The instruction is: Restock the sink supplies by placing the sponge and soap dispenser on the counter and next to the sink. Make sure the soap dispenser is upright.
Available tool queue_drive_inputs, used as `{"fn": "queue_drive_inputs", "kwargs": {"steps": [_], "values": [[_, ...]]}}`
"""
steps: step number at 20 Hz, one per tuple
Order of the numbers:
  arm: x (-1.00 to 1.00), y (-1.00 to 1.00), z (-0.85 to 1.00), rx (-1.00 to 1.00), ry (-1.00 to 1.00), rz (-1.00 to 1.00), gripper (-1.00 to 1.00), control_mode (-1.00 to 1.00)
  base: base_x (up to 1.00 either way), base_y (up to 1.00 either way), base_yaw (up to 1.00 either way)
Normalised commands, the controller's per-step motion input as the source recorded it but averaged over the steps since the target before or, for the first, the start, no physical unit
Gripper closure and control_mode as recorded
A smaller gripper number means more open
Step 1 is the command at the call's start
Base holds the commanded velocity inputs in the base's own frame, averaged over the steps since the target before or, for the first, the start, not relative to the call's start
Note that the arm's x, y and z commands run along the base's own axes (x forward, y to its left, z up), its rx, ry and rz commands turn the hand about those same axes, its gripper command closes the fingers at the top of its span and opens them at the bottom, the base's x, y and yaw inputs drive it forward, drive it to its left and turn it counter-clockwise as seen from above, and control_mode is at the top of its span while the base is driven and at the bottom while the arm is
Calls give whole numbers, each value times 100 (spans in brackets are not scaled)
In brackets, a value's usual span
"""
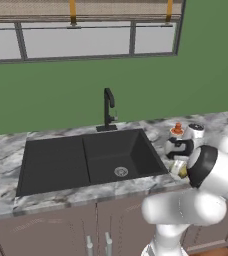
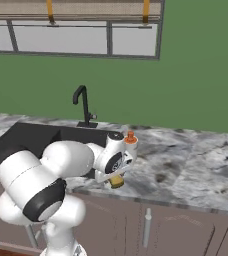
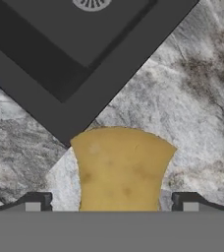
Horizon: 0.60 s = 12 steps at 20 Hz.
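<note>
The end effector (image 3: 111,202) hung just above the front edge of the desk (image 2: 186,165), close beside the sink's right front corner. In the hand view its two dark fingertips (image 3: 35,201) stood apart, one on either side of the sponge (image 3: 121,170), which lay between them. Whether the fingertips pressed against the sponge's sides could not be told, since a small gap appeared on each side.

The sponge, a yellow-orange block, showed in the right base view (image 2: 117,181) directly beneath the white hand, near the desk's front edge. In the left base view (image 1: 180,171) it was partly hidden behind the arm's dark joint. Whether it rested on the stone or was held slightly clear of it could not be told.

The soap dispenser (image 2: 130,138) stood upright on the desk just behind the hand, its orange pump top uppermost. In the left base view (image 1: 176,130) it appeared to the right of the sink's back right corner.

The sink (image 1: 86,160), a matte-black basin with a round metal drain (image 1: 121,171), was set into the desk to the left of the hand. The black faucet (image 1: 108,110) rose from the desk's back edge behind the basin. Brown cabinets (image 2: 151,225) with bar handles lay below the desk's front edge.
</note>
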Motion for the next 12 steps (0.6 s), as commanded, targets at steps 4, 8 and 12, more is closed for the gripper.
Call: {"fn": "queue_drive_inputs", "kwargs": {"steps": [4, 8, 12], "values": [[-37, 39, 84, -9, -5, 0, -100, -100, 0, 0, 0], [-40, 35, 80, -11, -3, 0, -100, -100, 0, 0, 0], [-52, 36, 81, -10, -4, 0, -100, -100, 0, 0, 0]]}}
